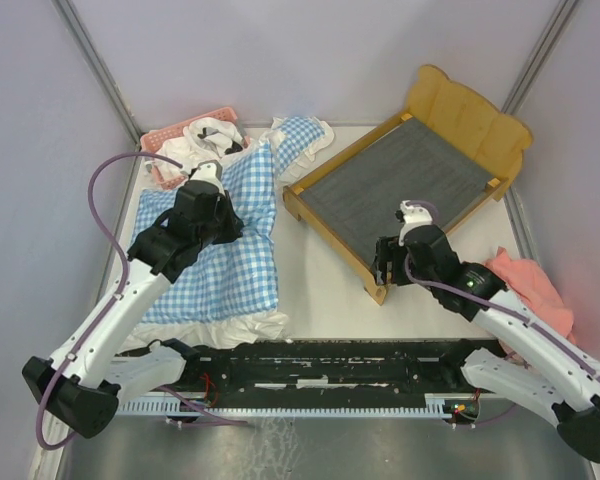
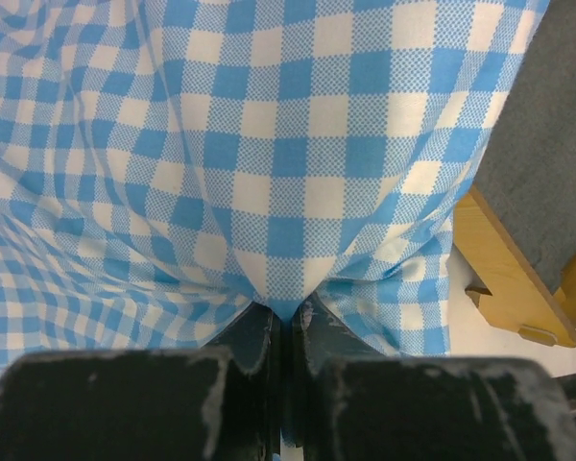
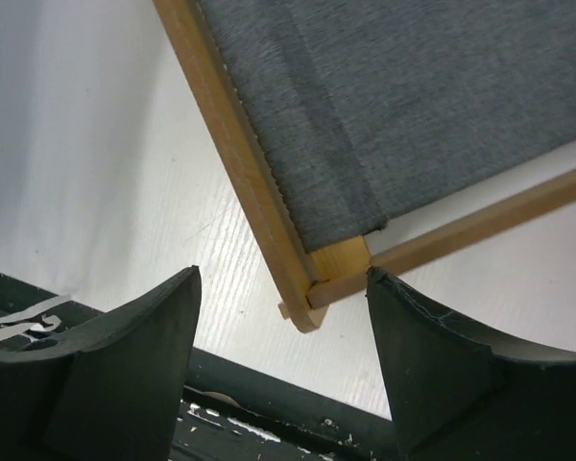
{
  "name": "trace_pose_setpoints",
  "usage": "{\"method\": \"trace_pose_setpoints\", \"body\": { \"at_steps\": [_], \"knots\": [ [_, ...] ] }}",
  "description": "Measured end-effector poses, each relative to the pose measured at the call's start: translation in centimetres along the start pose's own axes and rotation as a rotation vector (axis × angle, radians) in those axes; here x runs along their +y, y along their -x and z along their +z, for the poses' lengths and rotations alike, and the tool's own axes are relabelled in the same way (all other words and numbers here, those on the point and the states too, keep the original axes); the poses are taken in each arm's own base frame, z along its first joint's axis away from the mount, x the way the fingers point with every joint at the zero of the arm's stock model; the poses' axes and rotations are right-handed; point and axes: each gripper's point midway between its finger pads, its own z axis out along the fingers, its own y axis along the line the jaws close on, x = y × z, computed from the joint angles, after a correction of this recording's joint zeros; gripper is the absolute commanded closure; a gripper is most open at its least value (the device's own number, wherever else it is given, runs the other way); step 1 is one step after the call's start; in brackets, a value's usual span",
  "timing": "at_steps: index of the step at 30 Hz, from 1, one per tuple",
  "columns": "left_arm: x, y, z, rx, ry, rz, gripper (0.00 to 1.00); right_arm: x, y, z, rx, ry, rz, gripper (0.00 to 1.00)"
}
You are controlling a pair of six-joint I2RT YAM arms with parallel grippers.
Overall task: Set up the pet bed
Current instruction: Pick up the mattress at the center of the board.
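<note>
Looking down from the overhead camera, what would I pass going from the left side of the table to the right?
Blue-and-white gingham ruffled bedding → small light-wood pet bed with dark grey fabric base → crumpled salmon-pink cloth.

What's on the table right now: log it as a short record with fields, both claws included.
bed: wooden frame, grey base uncovered, far right part of the table
bedding: blue-white checked, spread out left of the bed
left claw: shut on a fold of the bedding
right claw: open, straddling the bed's near corner, not gripping it
basket: pink, far left corner, white cloth in it
pink cloth: crumpled at the right edge
</note>
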Motion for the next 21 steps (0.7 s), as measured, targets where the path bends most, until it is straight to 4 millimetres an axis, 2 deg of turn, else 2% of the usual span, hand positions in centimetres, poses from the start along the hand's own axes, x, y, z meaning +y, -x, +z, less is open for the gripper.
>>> {"method": "trace_pose_setpoints", "body": {
  "at_steps": [4,9,12,17,21],
  "knots": [
    [0.2,0.7,-1.2,-0.023,0.005,0.009,0.97,1.2,-1.1,2.2,0.091,0.042,-0.072,0.24],
    [0.6,2.6,-3.0,-0.097,0.023,0.003,0.97,2.4,-1.8,4.7,0.171,0.073,-0.133,0.27],
    [0.8,3.7,-4.2,-0.143,0.031,0.005,0.97,3.0,-2.2,5.7,0.194,0.098,-0.147,0.32],
    [1.5,5.7,-6.3,-0.213,0.066,0.015,0.97,3.6,-2.9,6.9,0.228,0.129,-0.164,0.46],
    [2.2,6.8,-7.5,-0.26,0.096,0.016,0.97,4.0,-2.9,7.6,0.239,0.145,-0.188,0.48]
  ]
}}
